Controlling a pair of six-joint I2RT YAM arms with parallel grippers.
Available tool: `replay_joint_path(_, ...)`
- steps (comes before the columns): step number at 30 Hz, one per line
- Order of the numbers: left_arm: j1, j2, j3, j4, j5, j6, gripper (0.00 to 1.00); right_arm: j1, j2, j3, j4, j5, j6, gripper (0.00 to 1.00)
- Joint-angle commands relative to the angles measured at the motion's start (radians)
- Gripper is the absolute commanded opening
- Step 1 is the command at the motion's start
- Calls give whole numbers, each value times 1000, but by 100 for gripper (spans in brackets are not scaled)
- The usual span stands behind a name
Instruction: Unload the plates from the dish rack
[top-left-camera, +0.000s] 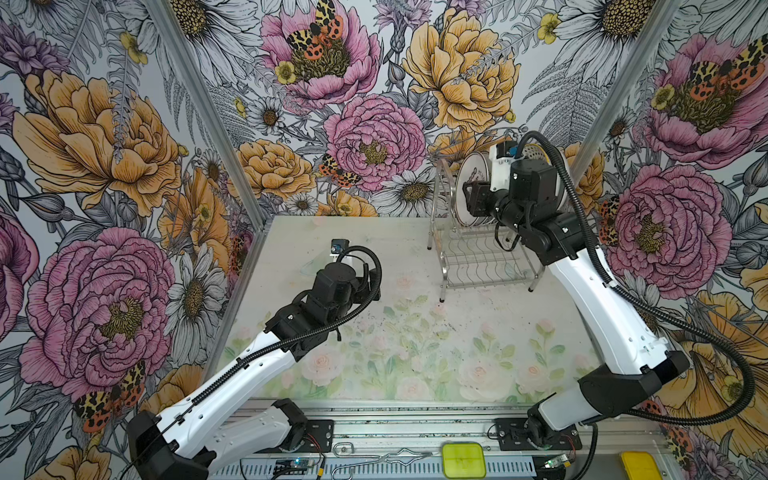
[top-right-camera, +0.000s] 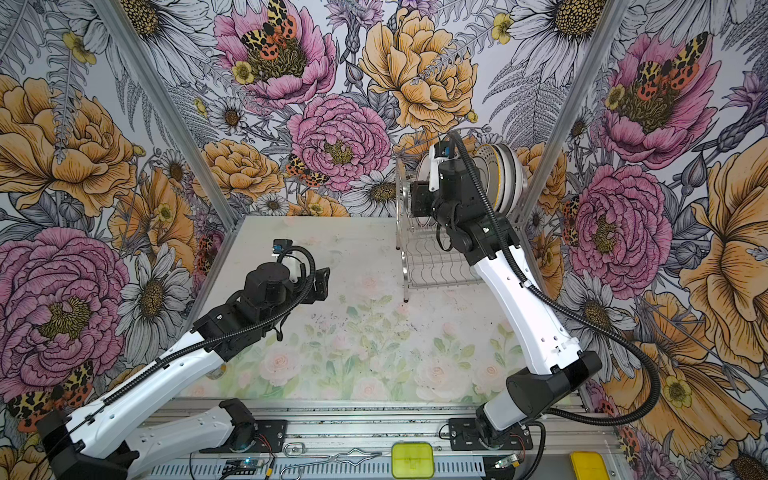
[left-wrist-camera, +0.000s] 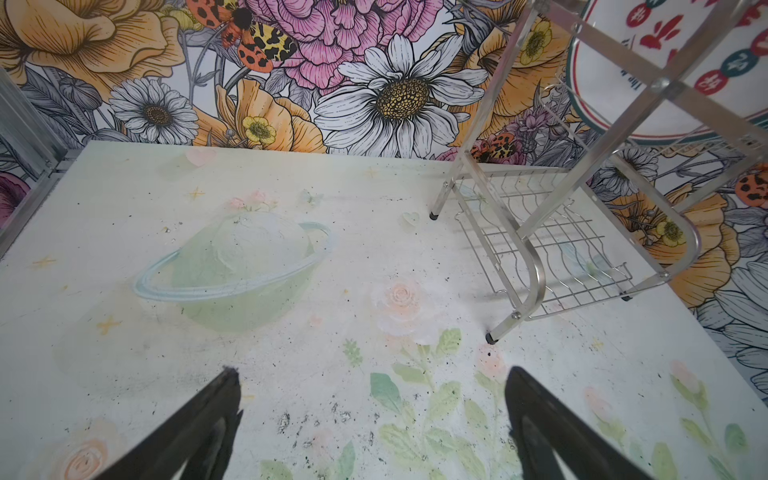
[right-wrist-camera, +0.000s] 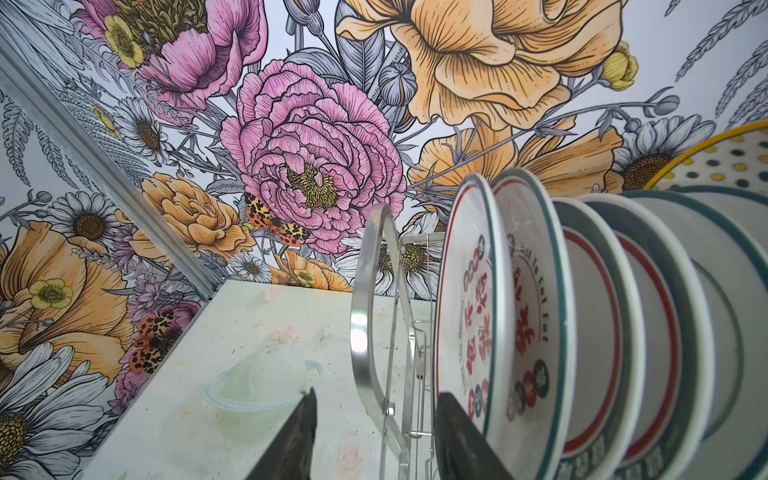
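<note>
Because the plates (right-wrist-camera: 594, 332) stand on edge in a tight row along the upper level of the steel wire dish rack (top-left-camera: 478, 257), only the leftmost one shows a free face. The right gripper (right-wrist-camera: 378, 392) is raised to that end of the row. The rack stands at the far right of the table (top-left-camera: 374, 353), close to the back wall, with its lower shelf empty.

The right gripper's jaws are partly apart and pinch nothing. In the right wrist view one finger (right-wrist-camera: 457, 436) lies against or just beside the face of the red-character plate (right-wrist-camera: 465, 291), and the other hangs left of the rack's arched end hoop (right-wrist-camera: 365, 291). The hoop seems to fall between them, though depth is hard to judge. If it does, closing here could catch steel as well as the plate rim, so the jaws probably need to move further onto the plate.

The left gripper (left-wrist-camera: 372, 370) hovers well above bare table left of the rack, spread wide and empty. It looks placed to receive a plate or to stay clear. No plate lies on the table in either top view, so by my reading unloading has barely begun.
</note>
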Motion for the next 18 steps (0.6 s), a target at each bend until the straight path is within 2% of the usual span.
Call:
replay_joint_path(1,15,-20,-20,-1,22,4,99,-1,-31,-13,8,-18,24,48)
replay_joint_path(10,28,-13,-14,0,42,13,99,-24,-61,-33,5,0,20,56)
replay_joint_path(18,29,-4,-13,2,51,7,99,-46,-104,-73,4,7,18,57)
